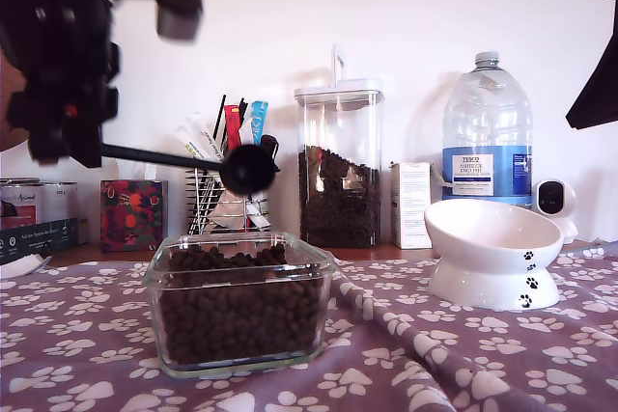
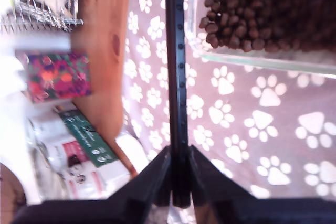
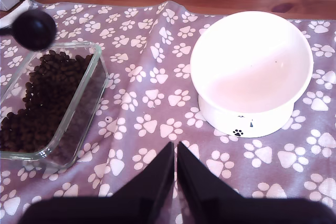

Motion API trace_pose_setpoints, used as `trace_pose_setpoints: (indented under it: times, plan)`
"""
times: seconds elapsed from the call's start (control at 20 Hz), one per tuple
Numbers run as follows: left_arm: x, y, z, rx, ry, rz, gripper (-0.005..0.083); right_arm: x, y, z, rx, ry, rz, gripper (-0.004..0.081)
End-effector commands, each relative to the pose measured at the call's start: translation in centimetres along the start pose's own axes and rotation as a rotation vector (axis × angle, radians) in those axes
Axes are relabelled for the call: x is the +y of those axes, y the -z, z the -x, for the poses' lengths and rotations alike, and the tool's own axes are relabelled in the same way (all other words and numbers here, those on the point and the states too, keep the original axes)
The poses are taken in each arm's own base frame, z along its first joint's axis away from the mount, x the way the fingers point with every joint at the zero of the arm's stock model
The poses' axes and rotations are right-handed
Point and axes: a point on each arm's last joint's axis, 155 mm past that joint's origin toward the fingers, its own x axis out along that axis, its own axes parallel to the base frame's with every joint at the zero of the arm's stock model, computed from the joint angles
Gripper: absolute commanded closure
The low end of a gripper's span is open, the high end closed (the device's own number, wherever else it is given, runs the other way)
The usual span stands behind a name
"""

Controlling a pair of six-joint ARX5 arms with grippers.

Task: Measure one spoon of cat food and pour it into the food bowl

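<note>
Spoon (image 1: 246,168): black, round-cupped, thin-handled

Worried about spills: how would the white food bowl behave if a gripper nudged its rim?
The food bowl looks like heavy ceramic on a broad base, so it probably slides rather than tips. The wrinkled cloth may snag it. It is likely to chip if knocked.

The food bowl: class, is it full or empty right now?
Empty. The second wrist view looks down into the food bowl and shows only bare white inside; the cat food lies in the glass dish.
</note>
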Motion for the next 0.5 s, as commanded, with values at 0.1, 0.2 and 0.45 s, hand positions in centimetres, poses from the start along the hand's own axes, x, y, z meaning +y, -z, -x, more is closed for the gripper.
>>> trace_pose_setpoints:
  times: [0.1, 0.2, 0.45]
  plan:
    - [1.2, 0.8, -1.5, 0.135, -0.112, -0.237, 0.0797, 0.1, -0.3, 0.1, -0.009, -0.005, -0.004, 0.078]
    - [1.5, 1.4, -2.0, 0.197, -0.135, -0.326, 0.0797, 0.1, -0.3, 0.1, -0.009, -0.005, -0.008, 0.078]
    - [2.1, 0.6, -2.0, 0.22, -0.177, -0.474, 0.0797, 0.1, -0.3, 0.1, -0.009, -0.005, -0.028, 0.078]
